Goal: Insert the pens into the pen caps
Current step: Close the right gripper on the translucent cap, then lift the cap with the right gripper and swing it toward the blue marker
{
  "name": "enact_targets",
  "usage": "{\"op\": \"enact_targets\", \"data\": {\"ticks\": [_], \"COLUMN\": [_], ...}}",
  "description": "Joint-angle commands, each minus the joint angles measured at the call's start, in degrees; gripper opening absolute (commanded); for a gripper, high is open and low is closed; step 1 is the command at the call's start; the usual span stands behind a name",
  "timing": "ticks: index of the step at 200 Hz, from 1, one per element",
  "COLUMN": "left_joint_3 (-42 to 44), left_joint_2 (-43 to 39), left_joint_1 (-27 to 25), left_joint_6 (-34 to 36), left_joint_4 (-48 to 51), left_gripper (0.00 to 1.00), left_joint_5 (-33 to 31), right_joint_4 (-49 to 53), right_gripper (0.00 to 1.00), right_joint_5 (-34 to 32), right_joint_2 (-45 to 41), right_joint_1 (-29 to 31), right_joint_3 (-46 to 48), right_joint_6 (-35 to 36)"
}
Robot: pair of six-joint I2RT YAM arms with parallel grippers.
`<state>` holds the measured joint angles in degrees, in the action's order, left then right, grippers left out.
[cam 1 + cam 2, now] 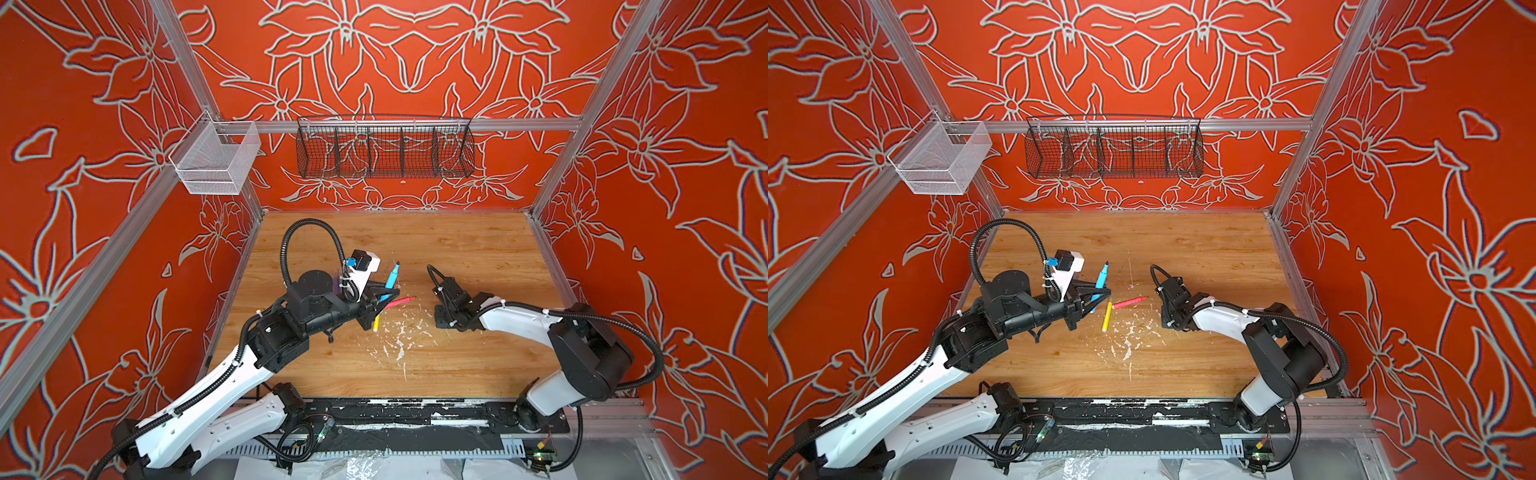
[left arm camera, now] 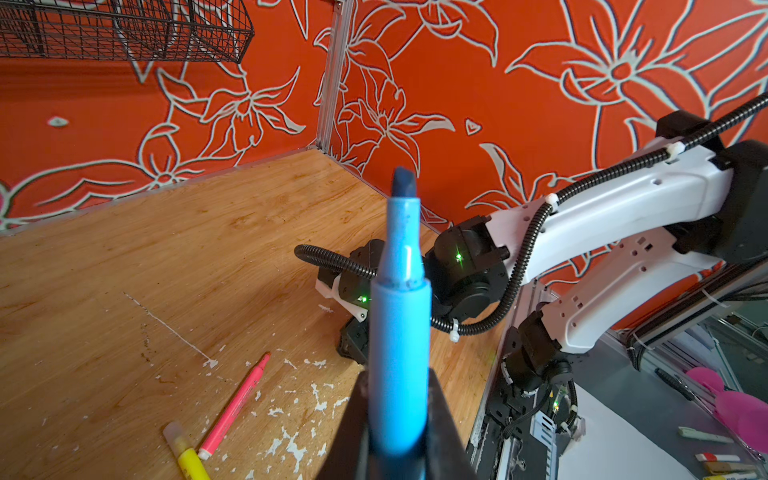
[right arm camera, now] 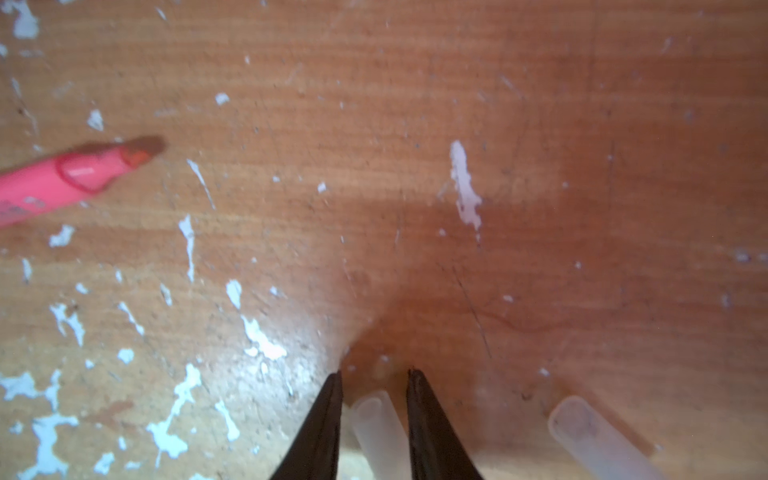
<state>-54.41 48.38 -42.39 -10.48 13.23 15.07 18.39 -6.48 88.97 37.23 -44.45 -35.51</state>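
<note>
— Two top views first: what did we find there?

— In both top views the left hand (image 1: 386, 296) was clamped on the blue pen (image 1: 392, 279). It held the pen off the worktop (image 1: 478, 257) with the tip angled up and away, which we took as offering the tip for a cap. The yellow pen (image 1: 1107, 316) and pink pen (image 1: 1129, 302) lay on the wood just beside that hand. The right hand (image 1: 1172, 322) pointed down at the worktop, and its own body hid its fingertips.

— And from the left wrist?

— The blue pen (image 2: 399, 324) ran straight out between the closed jaws, its bare tip aimed up and away past the right arm (image 2: 602, 216).

— The right wrist?

— The right hand (image 3: 375, 374) stood narrowly apart, astride a clear cap (image 3: 376, 424) lying on the wood. A sliver of worktop showed beside one finger, so we judged the cap not yet pinched. A second cap (image 3: 590, 432) lay near, and the bare-tipped pink pen (image 3: 62, 178) was well apart.
</note>
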Motion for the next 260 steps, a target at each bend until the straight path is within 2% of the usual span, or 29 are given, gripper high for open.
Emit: {"op": "enact_targets", "data": {"ticks": [1, 28, 54, 155, 187, 233, 260], "left_joint_3": [0.17, 0.18, 0.18, 0.27, 0.27, 0.27, -0.06], "left_joint_2": [-0.66, -0.66, -0.81, -1.27, -1.28, -1.19, -0.34], "left_joint_1": [-0.15, -0.15, -0.15, -0.15, -0.15, -0.15, -0.14], "left_joint_6": [0.38, 0.33, 0.28, 0.29, 0.29, 0.42, 0.64], "left_joint_4": [-1.27, -1.22, -1.28, -1.19, -1.15, -1.19, -1.15], "left_gripper": [0.0, 0.0, 0.0, 0.0, 0.0, 0.0, 0.0], "left_joint_5": [0.18, 0.23, 0.44, 0.47, 0.4, 0.73, 1.91], "right_joint_4": [6.39, 6.53, 6.06, 5.54, 5.51, 5.43, 5.18], "right_gripper": [0.3, 0.3, 0.24, 0.24, 0.16, 0.07, 0.04], "right_joint_5": [1.31, 1.14, 1.12, 0.39, 0.57, 0.22, 0.75], "right_joint_2": [-0.92, -1.35, 0.08, 4.07, 4.44, 1.41, -5.71], "right_joint_1": [0.14, 0.12, 0.13, 0.13, 0.12, 0.12, 0.12], "right_joint_3": [2.19, 2.46, 2.31, 1.12, 0.91, 2.01, 3.55], "right_joint_6": [0.56, 0.82, 1.1, 1.32, 1.41, 0.63, -0.21]}}
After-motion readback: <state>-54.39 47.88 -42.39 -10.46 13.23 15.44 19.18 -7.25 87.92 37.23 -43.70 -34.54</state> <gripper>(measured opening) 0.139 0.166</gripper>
